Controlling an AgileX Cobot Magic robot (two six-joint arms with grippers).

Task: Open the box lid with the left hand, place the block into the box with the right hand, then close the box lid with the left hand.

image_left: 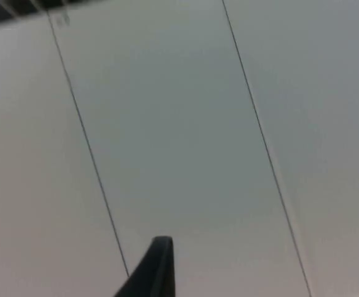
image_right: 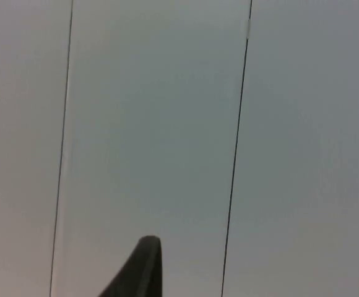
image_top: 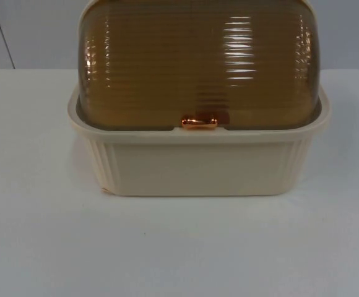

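On the white surface (image_top: 37,247): cream box (image_top: 198,167), amber ribbed lid (image_top: 198,62) shut, copper handle (image_top: 198,123) | left pincer (image_left: 158,269), right pincer (image_right: 143,266) face partition wall (image_left: 179,124); both empty, open or closed unclear.

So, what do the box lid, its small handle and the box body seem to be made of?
The lid looks like translucent amber plastic: ribbed, with bright glossy reflections. The handle looks metallic, copper-coloured and shiny, though it may be plated plastic. The box body seems to be opaque cream plastic, with moulded fluting at its corners.
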